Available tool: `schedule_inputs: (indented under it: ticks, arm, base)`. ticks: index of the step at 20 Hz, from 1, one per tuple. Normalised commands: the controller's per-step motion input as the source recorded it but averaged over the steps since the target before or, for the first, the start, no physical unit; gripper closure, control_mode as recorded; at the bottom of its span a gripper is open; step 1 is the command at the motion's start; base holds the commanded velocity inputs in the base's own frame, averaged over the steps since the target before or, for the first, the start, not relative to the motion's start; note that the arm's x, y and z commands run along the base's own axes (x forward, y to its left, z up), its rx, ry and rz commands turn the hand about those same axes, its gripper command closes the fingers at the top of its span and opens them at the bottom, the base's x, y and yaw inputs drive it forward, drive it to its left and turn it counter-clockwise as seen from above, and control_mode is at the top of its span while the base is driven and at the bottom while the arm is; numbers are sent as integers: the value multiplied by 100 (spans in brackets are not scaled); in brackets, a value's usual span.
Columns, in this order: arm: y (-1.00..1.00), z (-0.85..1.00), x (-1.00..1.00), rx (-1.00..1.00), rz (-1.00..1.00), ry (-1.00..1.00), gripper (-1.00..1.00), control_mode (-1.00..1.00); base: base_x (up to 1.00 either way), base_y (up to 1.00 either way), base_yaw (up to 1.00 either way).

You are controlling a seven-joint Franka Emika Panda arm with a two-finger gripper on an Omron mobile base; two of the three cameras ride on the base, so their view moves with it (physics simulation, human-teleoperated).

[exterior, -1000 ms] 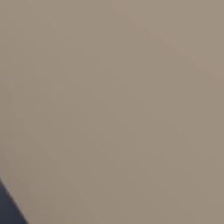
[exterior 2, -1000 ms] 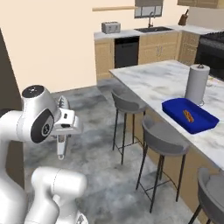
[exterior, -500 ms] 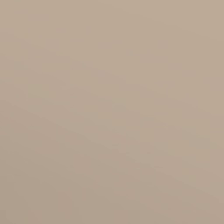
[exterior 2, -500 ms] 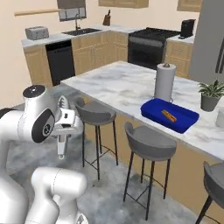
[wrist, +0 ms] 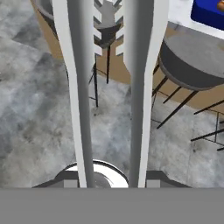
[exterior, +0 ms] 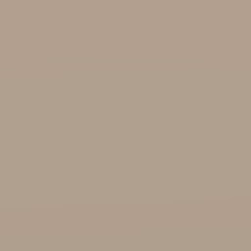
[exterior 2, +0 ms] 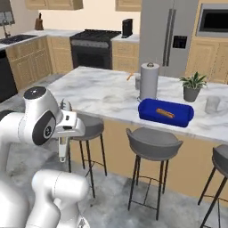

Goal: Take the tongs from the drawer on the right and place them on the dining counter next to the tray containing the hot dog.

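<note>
Carrying the slim grey metal tongs (wrist: 109,87) clamped in the tool (exterior 2: 63,149), keep them level until beside the bright blue tray (exterior 2: 165,113) on the marble bench (exterior 2: 93,91).

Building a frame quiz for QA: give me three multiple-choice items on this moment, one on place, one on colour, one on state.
1. Where does the flat bright blue tray sit?
A. on a stool
B. on the white-and-grey marble dining counter
C. on the floor

2. What colour are the round stool seats?
A. dark grey
B. red
C. yellow

3. What is the two-finger gripper doing?
A. open and empty
B. closed on a cup
C. holding the slim grey metal tongs

Key: 1 B, the tray rests on marble beside the white paper-towel roll. 2 A, the seats are dark grey. 3 C, the hand view shows both tong arms rising from the gripper.
</note>
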Motion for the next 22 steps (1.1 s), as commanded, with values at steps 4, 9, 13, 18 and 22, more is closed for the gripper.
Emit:
schedule_inputs:
  ticks: [4, 9, 13, 18, 22]
  arm:
    - [0, 0, 0, 0, 0, 0, 100, 100]
    - [0, 0, 0, 0, 0, 0, 100, 100]
    - [0, 0, 0, 0, 0, 0, 100, 100]
    - [0, 0, 0, 0, 0, 0, 100, 100]
    - [0, 0, 0, 0, 0, 0, 100, 100]
  base:
    - [44, 63, -57]
    - [18, -1, -31]
    - [18, 0, -1]
    - [56, 7, -1]
    - [74, 46, -10]
